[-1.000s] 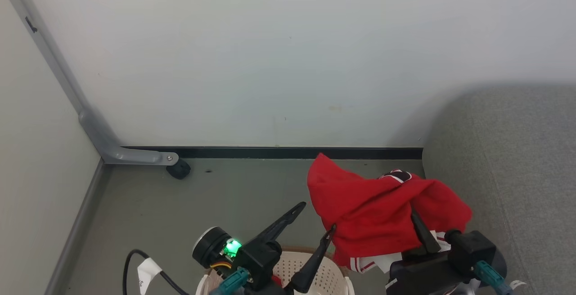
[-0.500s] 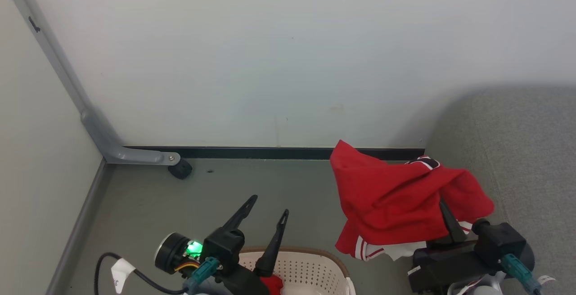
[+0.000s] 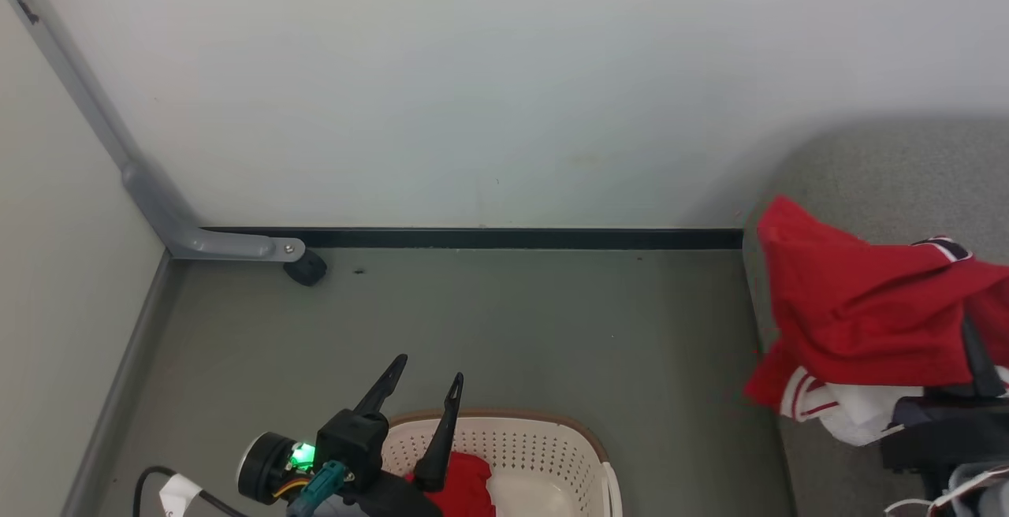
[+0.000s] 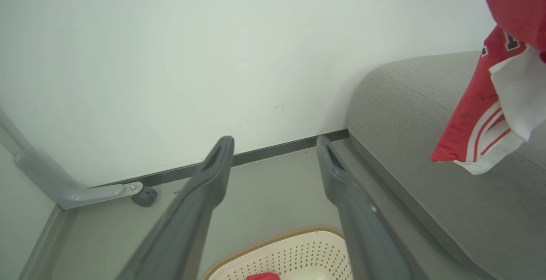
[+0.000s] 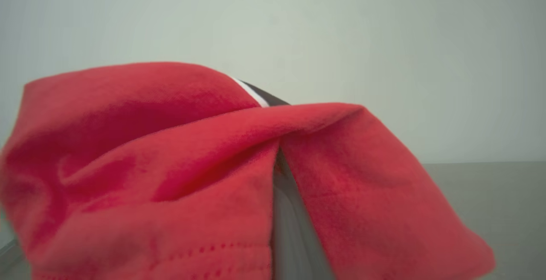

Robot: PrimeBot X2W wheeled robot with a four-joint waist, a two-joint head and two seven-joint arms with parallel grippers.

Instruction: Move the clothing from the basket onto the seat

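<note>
Left to right. A grey frame leg (image 3: 228,247) with one black caster (image 3: 305,269) stands at the wall. The left gripper (image 3: 430,370) hangs over the basket (image 3: 512,419), its two fingers spread wide with nothing between them. Inside the basket lies a second garment (image 3: 465,485), red, beside the bare white bottom of the basket. Across the bare floor, the held garment (image 3: 859,304) hangs bunched above the near edge of the seat (image 3: 828,462). It is draped over the right gripper (image 3: 971,344), whose fingers are pressed together on a fold of the red cloth. The step in hand appears to be the carry to the seat. To do it well, the cloth should be taken further in over the cushion, well clear of the rounded edge. It should then be lowered until the hanging white hem rests on the fabric before the fingers part; released near the edge, it would likely slide to the floor. Count: two grippers, one basket, one seat, two red garments in view (one held, one in the basket), one caster.
</note>
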